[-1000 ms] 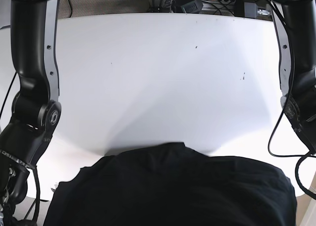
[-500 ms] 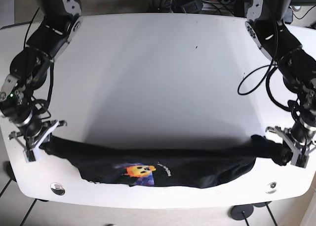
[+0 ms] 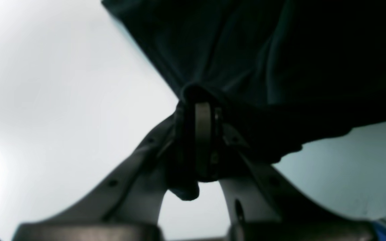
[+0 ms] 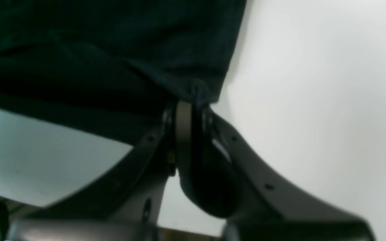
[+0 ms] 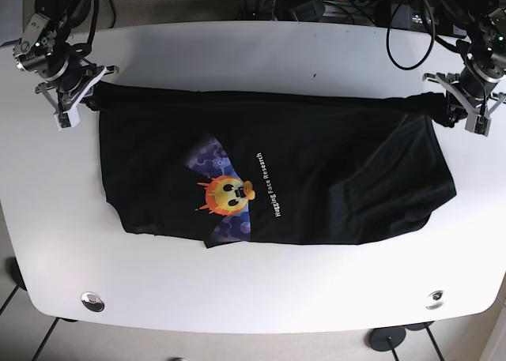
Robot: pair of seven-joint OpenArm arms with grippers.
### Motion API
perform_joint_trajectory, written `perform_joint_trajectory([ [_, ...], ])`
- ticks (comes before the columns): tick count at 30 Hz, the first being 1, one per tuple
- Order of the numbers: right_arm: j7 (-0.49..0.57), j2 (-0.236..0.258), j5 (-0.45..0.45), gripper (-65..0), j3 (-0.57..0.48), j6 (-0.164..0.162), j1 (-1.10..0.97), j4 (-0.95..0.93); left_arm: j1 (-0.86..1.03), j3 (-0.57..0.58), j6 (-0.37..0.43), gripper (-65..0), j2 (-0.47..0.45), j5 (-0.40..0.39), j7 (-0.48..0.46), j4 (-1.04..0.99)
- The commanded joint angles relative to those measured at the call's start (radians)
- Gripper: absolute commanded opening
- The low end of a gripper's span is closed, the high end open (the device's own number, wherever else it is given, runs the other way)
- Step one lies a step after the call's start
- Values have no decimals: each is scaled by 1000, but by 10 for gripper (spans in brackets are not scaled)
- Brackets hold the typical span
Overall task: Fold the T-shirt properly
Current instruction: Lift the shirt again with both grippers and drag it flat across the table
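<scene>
The black T-shirt [image 5: 316, 171] lies spread across the white table [image 5: 253, 57], print side up, with an orange and blue graphic [image 5: 228, 193] left of centre. My left gripper [image 5: 457, 107] is at the shirt's far right corner, shut on a bunch of the fabric. In the left wrist view the left gripper [image 3: 200, 102] pinches the dark T-shirt [image 3: 280, 53]. At the far left corner, my right gripper [image 5: 82, 100] is shut on the cloth too. The right wrist view shows the right gripper [image 4: 187, 102] clamped on the T-shirt [image 4: 95, 50] hem.
Cables and black devices [image 5: 300, 4] lie beyond the table's far edge. Two round metal fittings [image 5: 92, 300] [image 5: 433, 298] sit near the front corners. Bare table [image 5: 253, 290] runs along the front below the shirt.
Both grippers have carried the shirt's edge from the front of the table to the far side. The shirt, hanging from both grippers before, now lies stretched out with its far edge still held above the table.
</scene>
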Motion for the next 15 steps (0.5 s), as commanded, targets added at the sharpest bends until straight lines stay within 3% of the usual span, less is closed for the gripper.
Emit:
perform_joint_trajectory([
  [1, 44, 5, -28, -634, 7, -6, -5, 21, -14, -10, 10, -650, -11, 8, -28, 17],
  [5, 53, 2, -31, -629, 1, -14, 52, 12, -113, 75, 10, -650, -11, 22, -29, 1],
  [11, 55, 8, -36, -629, -61, -15, 248, -82, -372, 322, 10, -650, -11, 173, -45, -144],
  [15, 55, 10, -165, -629, -159, -6, 480, -169, -608, 429, 10, -650, -11, 239, -115, -284],
])
